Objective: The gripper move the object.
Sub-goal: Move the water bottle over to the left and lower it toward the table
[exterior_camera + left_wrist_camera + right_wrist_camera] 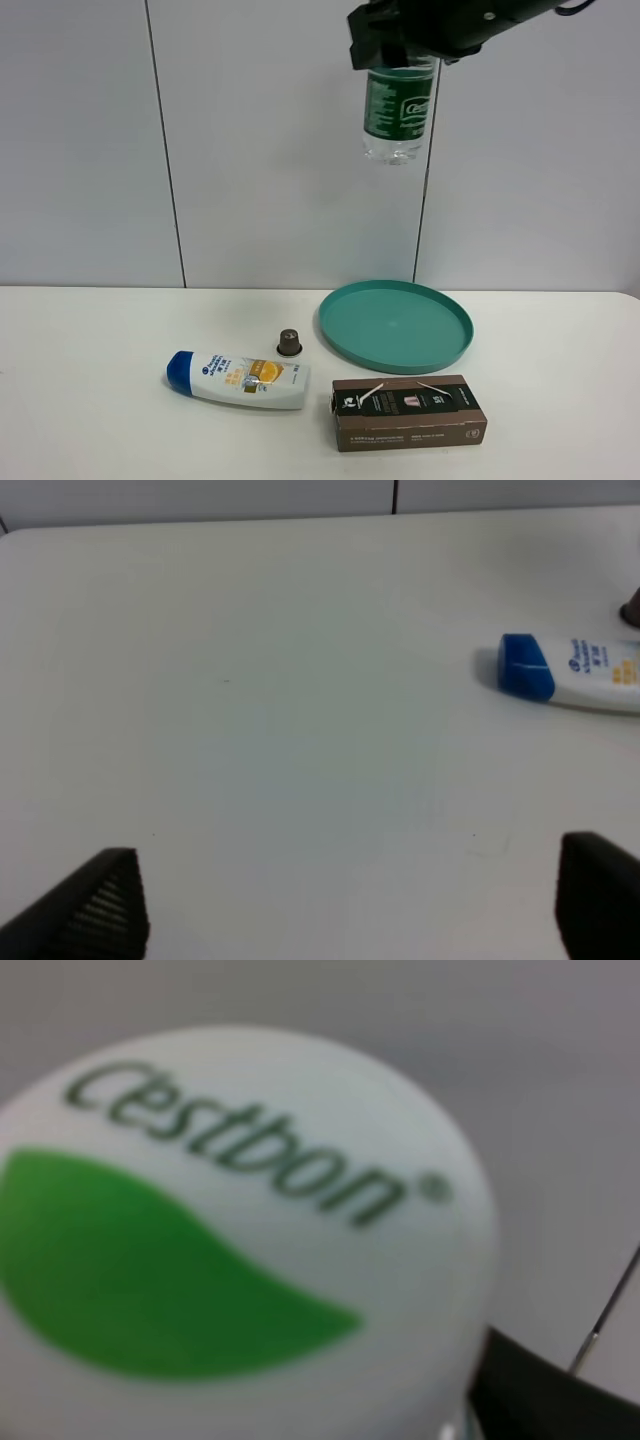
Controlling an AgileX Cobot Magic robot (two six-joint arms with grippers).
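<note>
The clear water bottle (397,115) with a green label hangs high in the air at the top of the exterior view, above the teal plate. My right gripper (400,45) is shut on its upper part. In the right wrist view the bottle's white cap (235,1230) with green print fills the frame, very close. My left gripper (345,900) is open and empty over bare white table; its two dark fingertips (95,905) show at the frame's lower corners. The left arm is not in the exterior view.
A teal plate (396,325) lies on the white table. A dark box (407,412) lies in front of it. A white shampoo bottle (238,378) with a blue cap lies on its side, also in the left wrist view (570,670). A small brown capsule (289,343) stands behind it.
</note>
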